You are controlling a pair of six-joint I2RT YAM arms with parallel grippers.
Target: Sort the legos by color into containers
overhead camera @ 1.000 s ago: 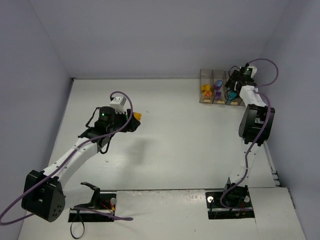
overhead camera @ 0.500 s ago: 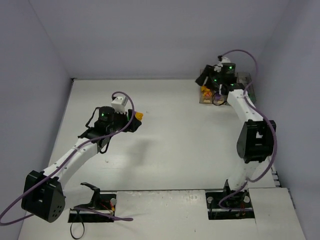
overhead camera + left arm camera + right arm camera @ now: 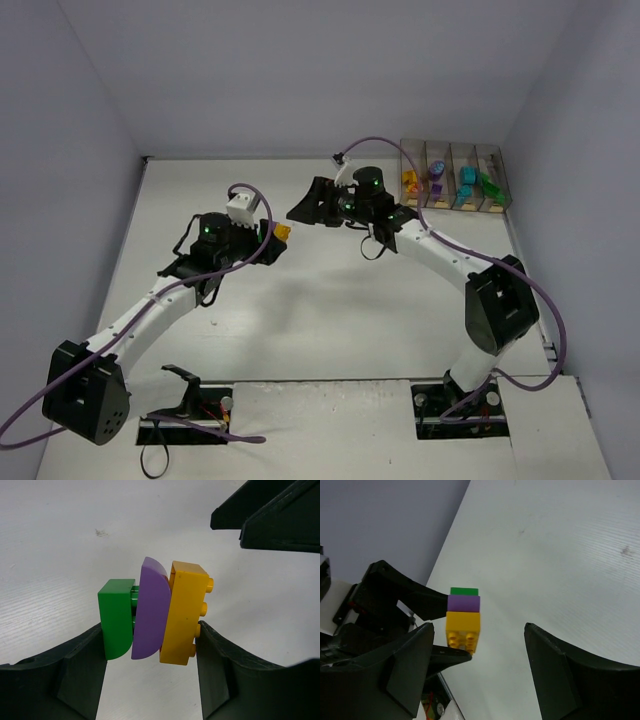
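A joined stack of three legos, green [image 3: 117, 617], purple [image 3: 150, 612] and yellow [image 3: 182, 612], hangs above the table with my left gripper [image 3: 150, 630] shut on its two ends. From above, mostly the yellow end of the stack [image 3: 283, 232] shows, left of centre. My right gripper [image 3: 477, 665] stands open just short of the stack [image 3: 463, 620], its jaws wide and touching nothing; its dark fingers [image 3: 265, 515] show at the upper right of the left wrist view. The containers [image 3: 455, 178] sit at the far right and hold yellow, purple, teal and green legos.
Grey walls close in the table at the back and both sides. The arm bases [image 3: 185, 400] [image 3: 465, 400] sit at the near edge. The right arm [image 3: 440, 255] stretches across the middle of the table.
My right arm has swung left from the containers to the stack in the left gripper, and its jaws have widened. The left arm has barely moved.
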